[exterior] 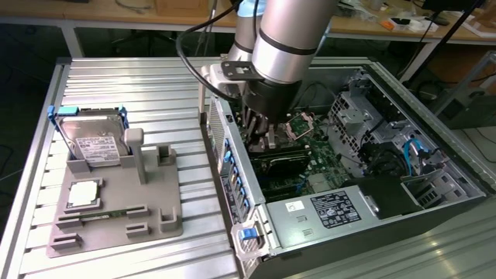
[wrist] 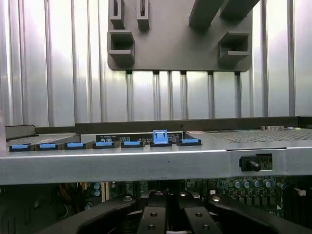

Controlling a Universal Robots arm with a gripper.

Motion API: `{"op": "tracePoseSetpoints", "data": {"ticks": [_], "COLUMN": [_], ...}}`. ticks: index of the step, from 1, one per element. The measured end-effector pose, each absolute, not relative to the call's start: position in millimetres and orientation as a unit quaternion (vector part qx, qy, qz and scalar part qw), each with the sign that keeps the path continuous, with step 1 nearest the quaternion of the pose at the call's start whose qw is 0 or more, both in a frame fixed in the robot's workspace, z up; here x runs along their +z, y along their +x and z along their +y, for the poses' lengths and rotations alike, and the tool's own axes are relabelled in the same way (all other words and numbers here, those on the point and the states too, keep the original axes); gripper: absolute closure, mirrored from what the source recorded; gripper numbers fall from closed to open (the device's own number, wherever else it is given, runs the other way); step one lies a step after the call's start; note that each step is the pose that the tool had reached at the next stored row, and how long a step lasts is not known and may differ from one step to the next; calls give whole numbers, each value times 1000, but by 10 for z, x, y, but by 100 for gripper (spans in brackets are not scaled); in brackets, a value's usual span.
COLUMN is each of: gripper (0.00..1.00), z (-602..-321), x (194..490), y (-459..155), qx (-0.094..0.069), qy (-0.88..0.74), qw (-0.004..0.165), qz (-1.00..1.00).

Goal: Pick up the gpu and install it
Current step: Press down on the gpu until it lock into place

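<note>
Shut claw (wrist: 168,222) over motherboard (exterior: 298,160)

We see a ribbed metal bench (exterior: 155,93) carrying two things directly: a grey fixture plate (exterior: 155,221) on the exterior view's left, and just beside it an open computer case (exterior: 457,197) on the right. Both rest flat on the bench's grooved surface.
</note>
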State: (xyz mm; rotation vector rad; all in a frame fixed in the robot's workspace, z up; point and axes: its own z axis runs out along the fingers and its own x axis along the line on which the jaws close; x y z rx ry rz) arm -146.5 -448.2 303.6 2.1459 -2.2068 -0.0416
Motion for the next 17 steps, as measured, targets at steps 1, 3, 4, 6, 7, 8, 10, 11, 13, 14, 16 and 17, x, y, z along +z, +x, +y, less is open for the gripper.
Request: {"op": "tracePoseSetpoints", "data": {"ticks": [1,3,4,6,7,8,10,11,13,14,16,17], "gripper": [89,89,89,89,89,89,89,89,89,89,89,89], "z": [-4482,-4485,-4488,-4497,-4500,-4502,-4504,-4505,-4505,-4504,-4504,-4504], "x": [3035,3035,3035,3034,3034,3035,3044,3051,3095,3112,3124,3124], "y": [-1476,-1486,-1493,-1507,-1508,-1509,-1510,-1510,-1513,-1514,-1515,-1518], "qx": [-14,-14,-14,-14,-14,-14,-14,-14,-14,-14,-14,-14], "qy": [697,697,697,697,697,697,697,697,697,697,697,697], "qw": [32,32,32,32,32,32,32,32,32,32,32,32], "qz": [-716,-716,-716,-716,-716,-716,-717,-716,-717,-717,-717,-717]}}
